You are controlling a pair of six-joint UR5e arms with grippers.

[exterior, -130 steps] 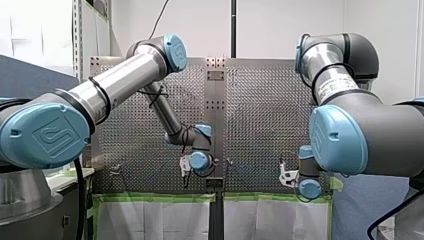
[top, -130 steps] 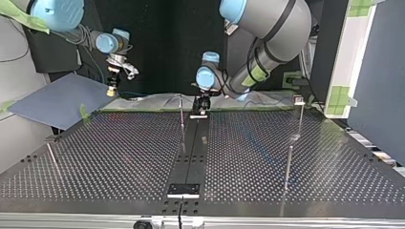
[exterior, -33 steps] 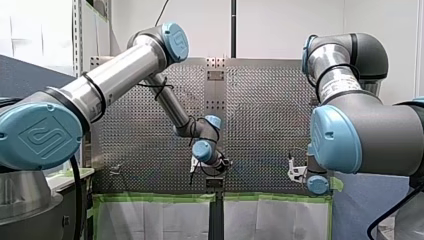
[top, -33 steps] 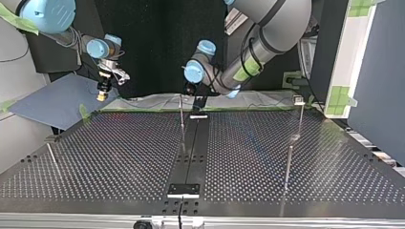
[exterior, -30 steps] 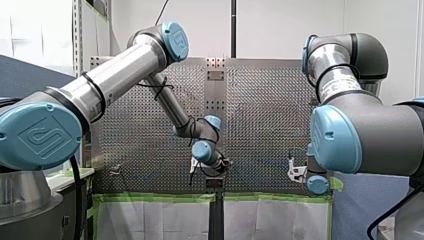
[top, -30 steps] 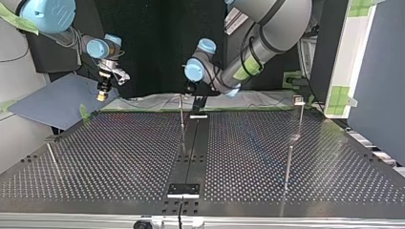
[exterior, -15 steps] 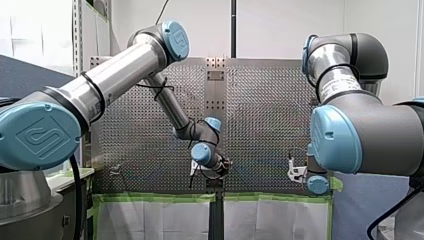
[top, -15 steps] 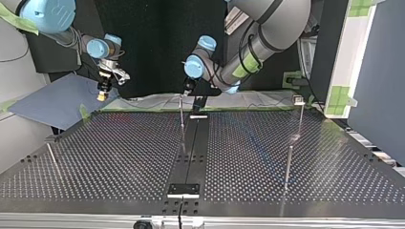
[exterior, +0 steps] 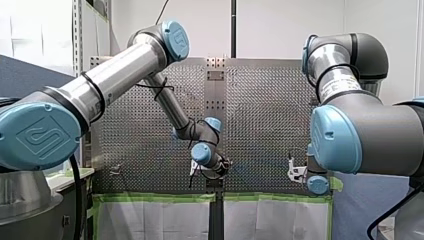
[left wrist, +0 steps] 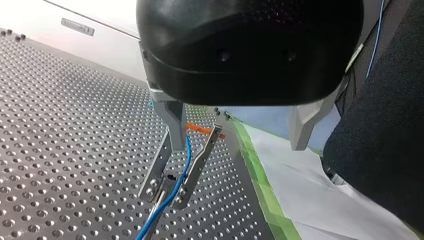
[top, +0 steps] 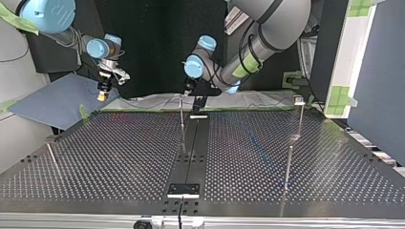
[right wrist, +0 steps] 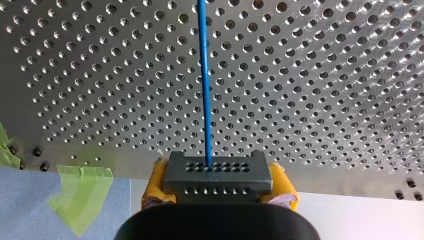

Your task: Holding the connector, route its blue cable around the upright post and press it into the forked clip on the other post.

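Right wrist view: my right hand [right wrist: 218,186] is clamped by yellow pads [right wrist: 155,187] on the dark grey, hole-studded connector block [right wrist: 218,174], well apart from the forked metal clip [left wrist: 197,165]. The thin blue cable [right wrist: 202,75] lies between that clip's prongs; a hard pull from the connector would likely lift it out. My left hand [left wrist: 237,147], spread wide and empty, hangs just beside the clip and could bend a prong. Count: one connector, one cable, one clip, two hands.

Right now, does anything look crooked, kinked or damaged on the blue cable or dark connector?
Nothing stands out. The dark grey connector sits square between my right gripper's yellow pads, and the blue cable leaves it straight. By my open left gripper it runs between the metal forked clip's prongs.
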